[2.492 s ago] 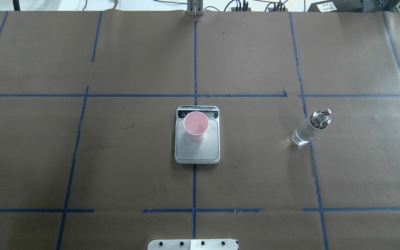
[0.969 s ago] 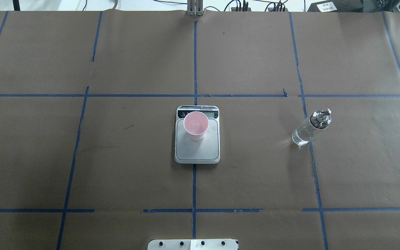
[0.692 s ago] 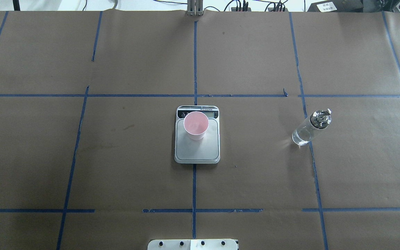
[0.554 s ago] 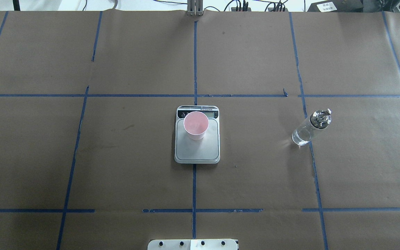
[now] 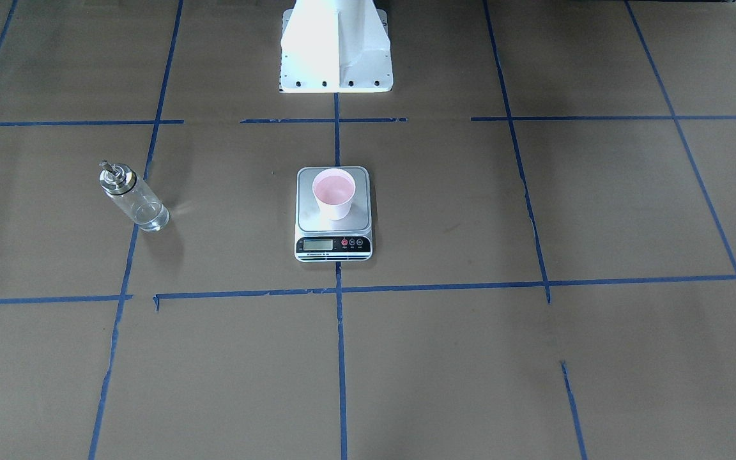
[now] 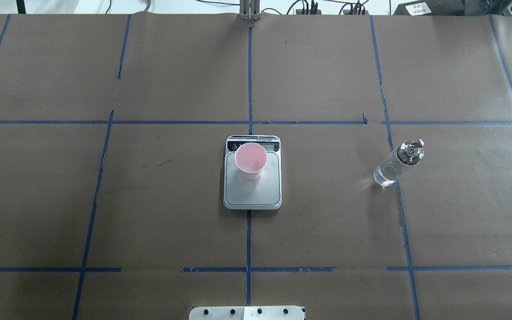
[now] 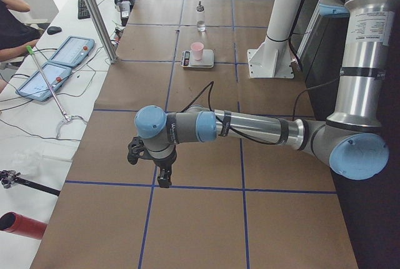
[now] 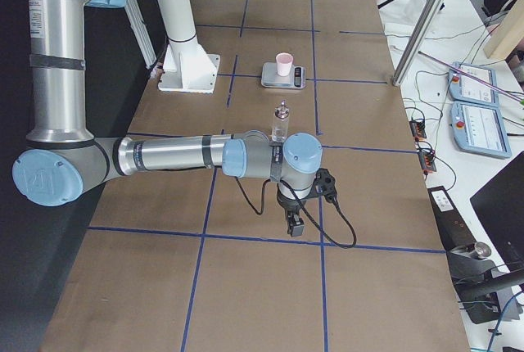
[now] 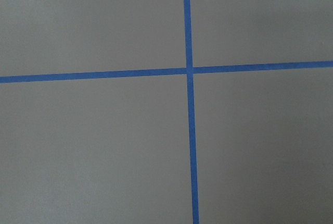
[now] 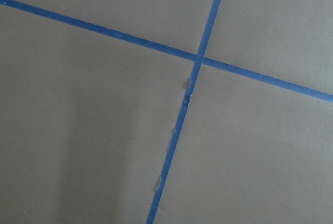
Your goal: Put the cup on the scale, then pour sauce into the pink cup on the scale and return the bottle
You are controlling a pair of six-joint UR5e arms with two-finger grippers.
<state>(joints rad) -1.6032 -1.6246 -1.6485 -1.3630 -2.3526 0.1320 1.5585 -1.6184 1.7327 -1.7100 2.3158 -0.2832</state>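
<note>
The pink cup [image 6: 250, 160] stands upright on the far part of the scale [image 6: 252, 195] at the table's middle; it also shows in the front-facing view [image 5: 334, 191]. The clear glass bottle [image 6: 394, 166] with its metal spout stands upright on the table to the scale's right, apart from it. Neither gripper shows in the overhead or front-facing view. The left gripper [image 7: 164, 178] hangs over the table's left end, far from the cup. The right gripper [image 8: 293, 225] hangs over the right end, beyond the bottle [image 8: 281, 123]. I cannot tell whether either is open or shut. The wrist views show only paper and tape.
Brown paper with blue tape lines [image 6: 249, 235] covers the table. The robot's white base [image 5: 335, 45] stands at the near edge in front of the scale. A metal post [image 6: 249, 11] stands at the far edge. Tablets and cables lie on the side bench [image 7: 59, 62].
</note>
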